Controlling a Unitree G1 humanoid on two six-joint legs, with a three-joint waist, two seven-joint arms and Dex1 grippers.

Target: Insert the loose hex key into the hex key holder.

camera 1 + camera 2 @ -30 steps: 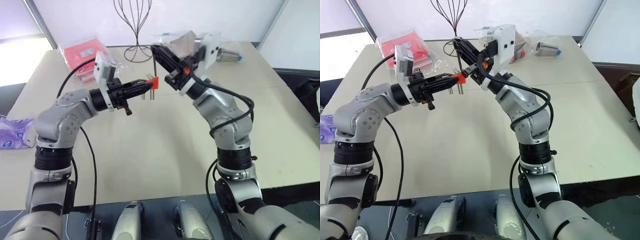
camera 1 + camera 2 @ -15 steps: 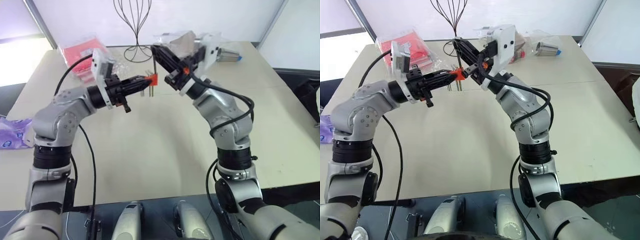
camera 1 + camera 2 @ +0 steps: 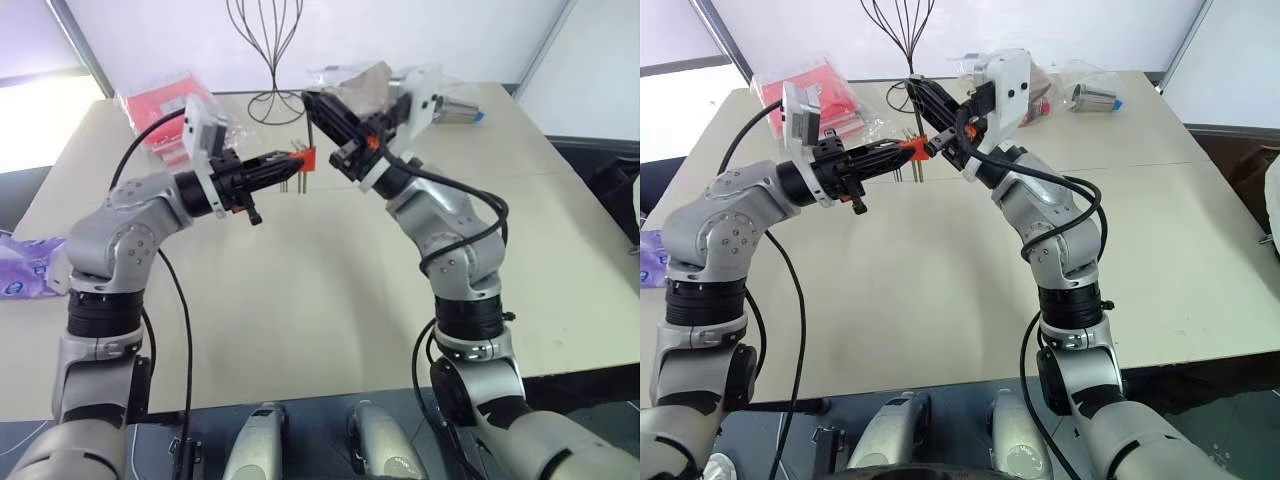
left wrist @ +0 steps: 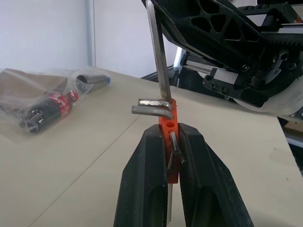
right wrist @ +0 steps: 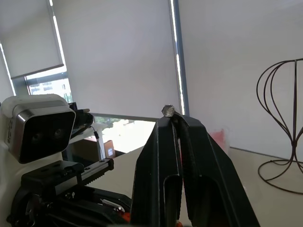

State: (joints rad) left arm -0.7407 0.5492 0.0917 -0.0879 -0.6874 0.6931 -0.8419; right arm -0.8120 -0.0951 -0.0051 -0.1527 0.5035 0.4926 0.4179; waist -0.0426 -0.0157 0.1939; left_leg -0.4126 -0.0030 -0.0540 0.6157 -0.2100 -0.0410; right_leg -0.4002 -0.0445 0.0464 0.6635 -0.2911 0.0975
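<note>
- Two claws met above the table [image 3: 330,300]: the left claw [image 4: 168,142] clamped the orange hex key holder [image 4: 168,130], short grey keys jutting sideways.
- The right claw [image 5: 173,118] pinched the thin grey loose hex key [image 4: 158,56], its tip at the holder.

Broad bare stretch of the table [image 3: 330,300] is seen across the middle and near edge; free passage there. Above the far-middle, the space is taken up by both grippers, meeting at the hex key holder [image 4: 168,124]. Far edge is crowded: wire stand [image 3: 266,50] at mid-far edge, red packets [image 3: 160,105] at the far left corner, bagged items and a metal cylinder [image 3: 1095,97] toward the far right corner. A purple packet [image 3: 30,268] lies at the left edge.
</note>
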